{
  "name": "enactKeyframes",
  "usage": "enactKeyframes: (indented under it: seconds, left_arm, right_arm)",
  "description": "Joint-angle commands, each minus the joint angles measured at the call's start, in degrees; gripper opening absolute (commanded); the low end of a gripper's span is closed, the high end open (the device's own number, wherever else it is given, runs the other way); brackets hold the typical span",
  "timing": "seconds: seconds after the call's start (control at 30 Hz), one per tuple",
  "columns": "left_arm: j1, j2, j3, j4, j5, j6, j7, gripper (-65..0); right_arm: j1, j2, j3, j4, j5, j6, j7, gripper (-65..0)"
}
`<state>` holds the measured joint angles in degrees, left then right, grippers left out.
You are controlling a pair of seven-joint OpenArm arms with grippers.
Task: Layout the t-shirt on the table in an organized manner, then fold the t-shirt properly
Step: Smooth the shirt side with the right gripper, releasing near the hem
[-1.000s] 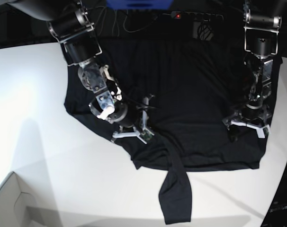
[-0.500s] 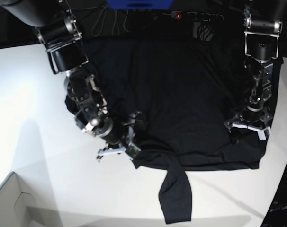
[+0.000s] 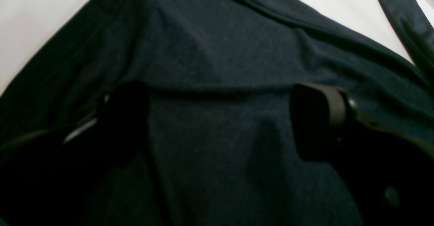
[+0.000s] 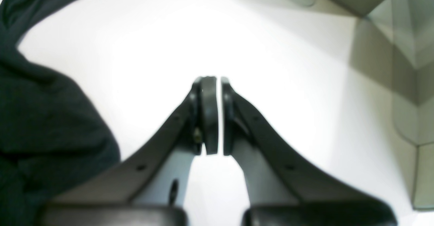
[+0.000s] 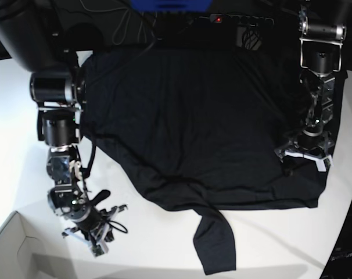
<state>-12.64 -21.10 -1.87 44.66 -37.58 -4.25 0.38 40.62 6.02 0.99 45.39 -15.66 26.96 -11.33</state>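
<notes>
Nearest the lower edge of the base view: corner of a white box at lower left; one black sleeve of the t-shirt trailing down over the bare white table.
Just above the box: right pincer, pads pressed together with only a hairline gap, holding nothing, poised over bare table, near but apart from the shirt's left hem; same shown in the right wrist view, pincer closed and empty over white table, dark cloth at the left, box corner at upper right.
Middle ground: t-shirt spread mostly flat across the table, lower hem slanting, body covering the centre and reaching toward the far edge.
At the right: left pincer spread as wide as can be, lowered onto the shirt's right side; in the left wrist view, left pincer with both pads apart over wrinkled black fabric, nothing clamped between them.
Farthest: dark clutter and cables beyond the table edge.
</notes>
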Motion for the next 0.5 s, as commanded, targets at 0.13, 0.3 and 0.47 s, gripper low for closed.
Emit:
enactKeyframes:
  seconds: [0.13, 0.3, 0.47]
  left_arm:
    - [1.3, 0.3, 0.3, -1.1, -1.7, 1.6, 8.6, 0.0]
    - [1.2, 0.4, 0.3, -1.1, -1.7, 1.6, 8.6, 0.0]
    - [1.3, 0.4, 0.3, -1.1, -1.7, 1.6, 8.6, 0.0]
  right_arm:
    - [-1.6, -1.1, -0.1, 2.6, 0.4, -0.3, -0.1, -61.9]
    - [-5.9, -3.3, -0.1, 3.2, 0.4, -0.3, -0.8, -45.0]
    - [-7.4, -4.7, -0.1, 2.7, 0.4, -0.3, -0.8, -31.6]
